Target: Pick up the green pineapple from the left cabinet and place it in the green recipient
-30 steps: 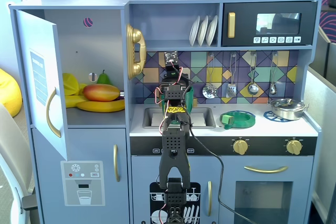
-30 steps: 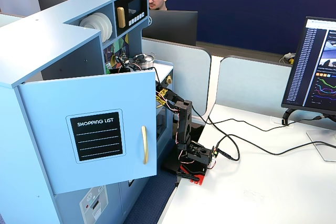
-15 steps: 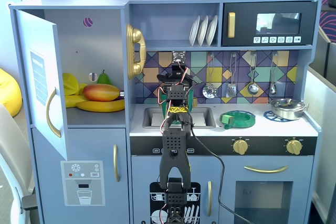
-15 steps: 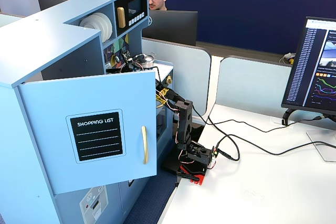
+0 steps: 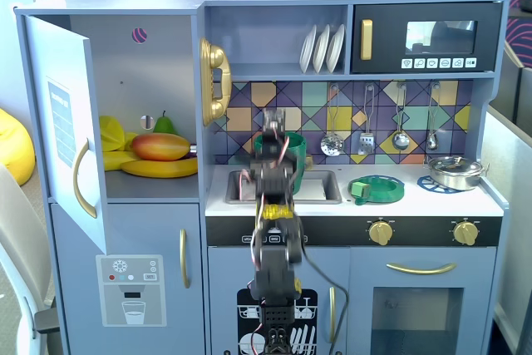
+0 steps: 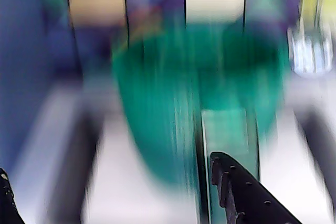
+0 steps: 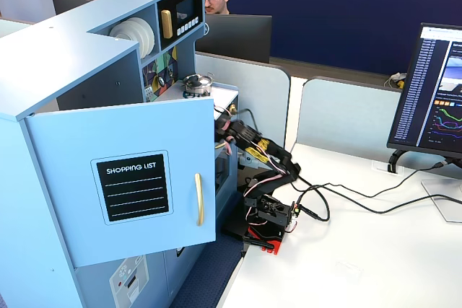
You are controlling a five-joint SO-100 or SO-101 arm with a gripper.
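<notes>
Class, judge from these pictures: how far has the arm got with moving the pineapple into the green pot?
Done: the left cabinet stands open. In hand: the gripper is at the green pot; its jaws are open and blur hides any pineapple. Left: confirming the drop; no pineapple shows among the cabinet's fruit.

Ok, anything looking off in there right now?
Nothing spilled or damaged. The left cabinet holds fruit, but no green pineapple shows; the wrist view is blurred, the green recipient filling it ahead of the tool.

Green recipient (image 6: 199,103) just ahead of the tool (image 6: 113,192) all smeared in the wrist view, tool fingers cut off at the bottom edge, arm blurred and hiding the recipient in a fixed view (image 5: 268,145)
</notes>
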